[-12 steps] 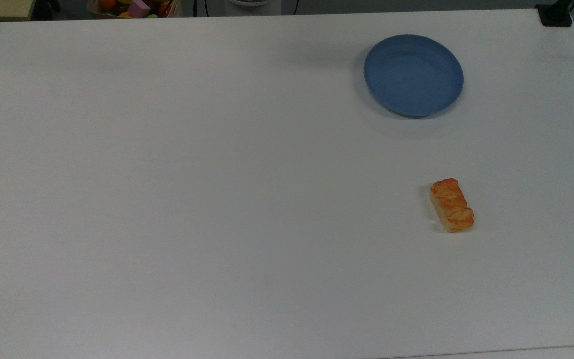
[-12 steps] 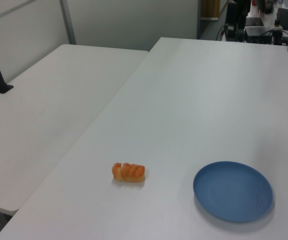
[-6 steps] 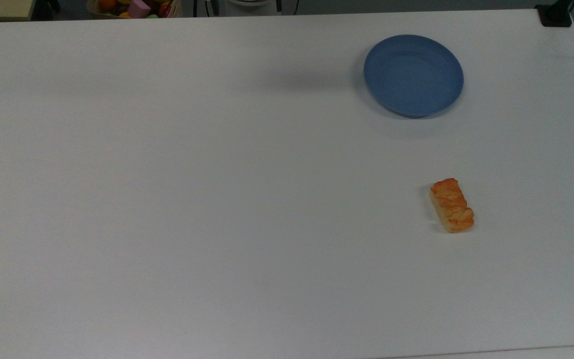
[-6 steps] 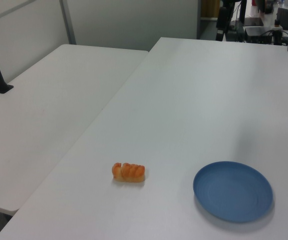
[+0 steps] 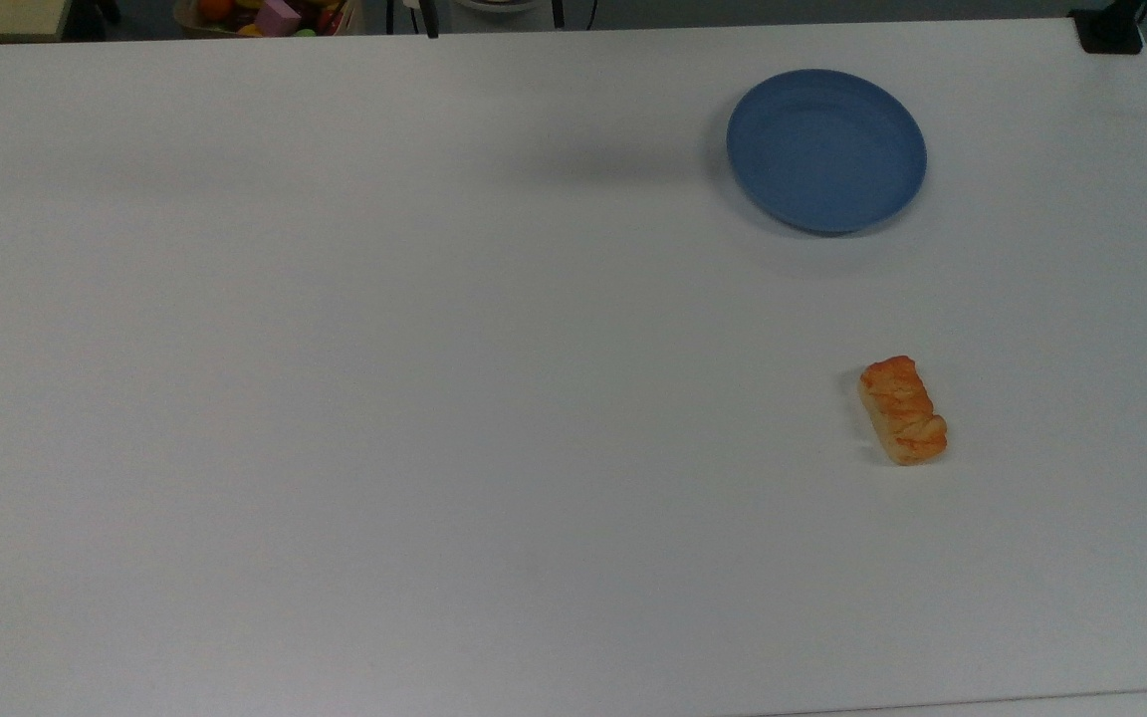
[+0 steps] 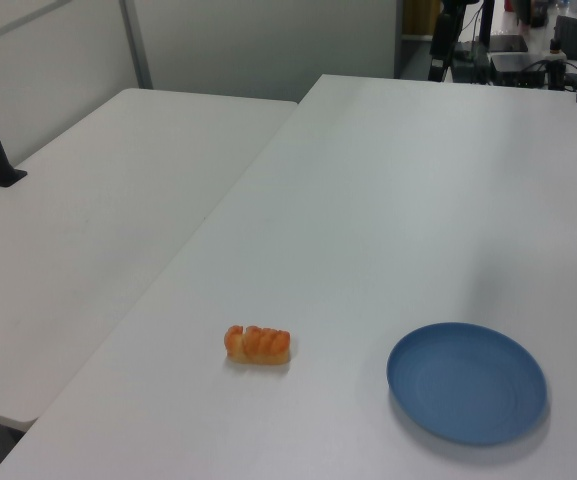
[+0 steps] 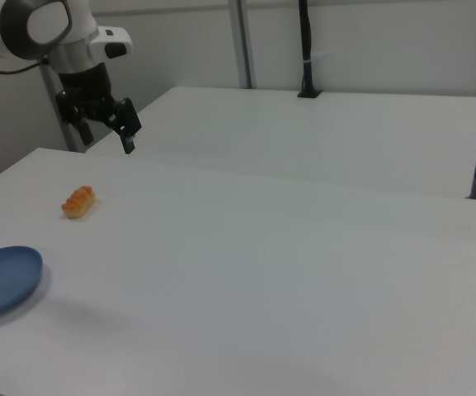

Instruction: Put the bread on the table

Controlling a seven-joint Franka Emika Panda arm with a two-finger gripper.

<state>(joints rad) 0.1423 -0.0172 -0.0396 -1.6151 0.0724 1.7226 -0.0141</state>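
The bread (image 5: 902, 410) (image 6: 258, 344) (image 7: 78, 201) lies flat on the white counter (image 5: 434, 398) (image 6: 388, 200) (image 7: 262, 272), well apart from the blue plate (image 5: 825, 149) (image 6: 466, 382) (image 7: 3, 280), while in the right view the gripper (image 7: 106, 132) hangs above the counter, jaws spread and empty.

Round blue plate (image 5: 825, 149) lying flat; second white table (image 6: 78, 230) alongside; black pole (image 7: 305, 49) upright.

Table (image 5: 434, 398): smooth, matt white surface. Plate (image 5: 825, 149): matt blue, plastic-looking. Bread (image 5: 902, 409): ridged, braided crust, faintly glazed.
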